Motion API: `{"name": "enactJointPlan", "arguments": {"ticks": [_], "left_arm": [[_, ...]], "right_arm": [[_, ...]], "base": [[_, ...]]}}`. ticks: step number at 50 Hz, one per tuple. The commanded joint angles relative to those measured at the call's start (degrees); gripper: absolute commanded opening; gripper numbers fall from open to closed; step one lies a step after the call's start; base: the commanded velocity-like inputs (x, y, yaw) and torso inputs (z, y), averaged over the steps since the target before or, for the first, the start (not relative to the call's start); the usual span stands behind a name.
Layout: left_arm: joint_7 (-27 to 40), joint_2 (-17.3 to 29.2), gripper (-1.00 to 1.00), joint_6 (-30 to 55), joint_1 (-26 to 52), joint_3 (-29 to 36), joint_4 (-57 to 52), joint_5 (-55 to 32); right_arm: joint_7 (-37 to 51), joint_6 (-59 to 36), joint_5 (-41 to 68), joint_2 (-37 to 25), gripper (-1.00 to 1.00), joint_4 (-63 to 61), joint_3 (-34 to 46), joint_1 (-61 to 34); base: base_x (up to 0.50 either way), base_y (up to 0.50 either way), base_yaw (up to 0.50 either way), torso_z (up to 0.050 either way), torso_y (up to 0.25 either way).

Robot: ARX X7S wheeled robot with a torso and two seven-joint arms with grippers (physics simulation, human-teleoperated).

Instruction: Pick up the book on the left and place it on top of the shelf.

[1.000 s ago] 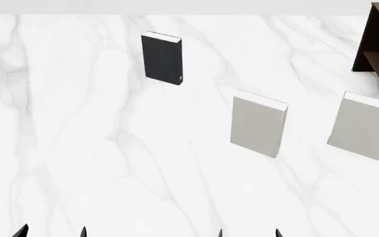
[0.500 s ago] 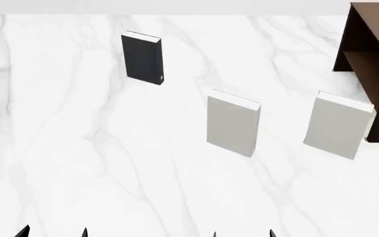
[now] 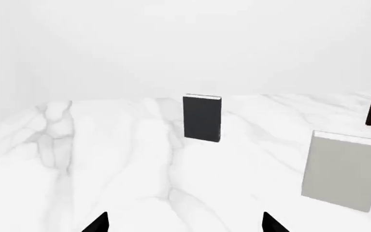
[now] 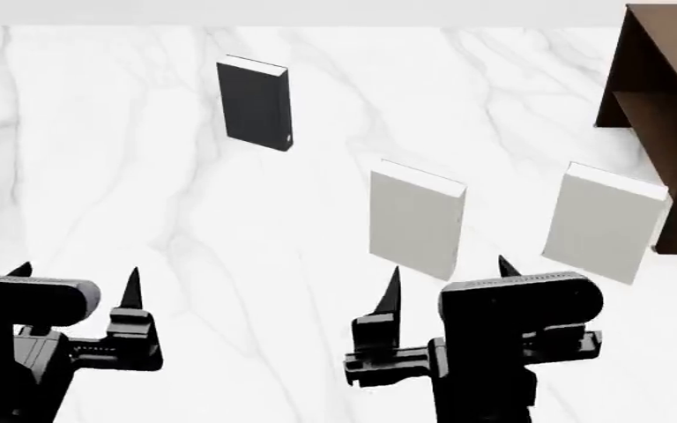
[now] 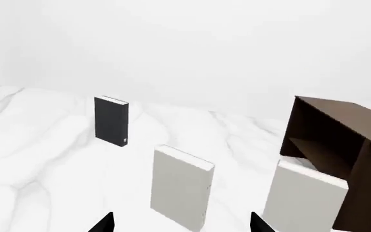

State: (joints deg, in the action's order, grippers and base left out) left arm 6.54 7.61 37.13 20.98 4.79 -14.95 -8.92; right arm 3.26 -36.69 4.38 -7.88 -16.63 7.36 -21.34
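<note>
left gripper point(image 4: 77, 284) jaws spread, empty, low over the bench point(image 4: 138, 203) | right gripper point(image 4: 447, 275) same deal, parked by the pale books point(image 4: 415, 223) | black book point(image 4: 254, 104) stands upright ahead, long axis vertical, left arm looks closer | shelf point(image 4: 665, 97) far right

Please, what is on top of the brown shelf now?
Nothing can be seen on the shelf: its top board is bare where the right wrist view shows it. The far end is cut off by the picture edge, so that part stays unknown.
</note>
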Motion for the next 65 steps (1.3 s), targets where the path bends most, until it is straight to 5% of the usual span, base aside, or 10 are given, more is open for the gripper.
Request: {"name": "enactJointPlan", "arguments": {"ticks": [1,12,65], "left_arm": [[-0.3,1.9,1.0,20.1,18.6,-1.4,-3.4,-3.2],[-0.4,2.8,1.0,17.8,20.1,0.1,-0.4,-2.4],[1.3,4.0,1.0,16.8,21.0,0.0,0.9,-3.5]], "right_arm": [[-1.9,-22.5,1.7,-2.1,1.0,-2.1,0.1,-21.6],[-2.1,-23.3,2.0,-2.4,1.0,-2.8,1.0,-22.9],[-1.4,-25.3,3.3,-3.3,1.0,-0.8,3.1,-24.3]], "base": [[0.0,0.0,0.0,0.0,0.0],[0.0,0.0,0.0,0.0,0.0],[0.5,0.0,0.0,0.0,0.001]]}}
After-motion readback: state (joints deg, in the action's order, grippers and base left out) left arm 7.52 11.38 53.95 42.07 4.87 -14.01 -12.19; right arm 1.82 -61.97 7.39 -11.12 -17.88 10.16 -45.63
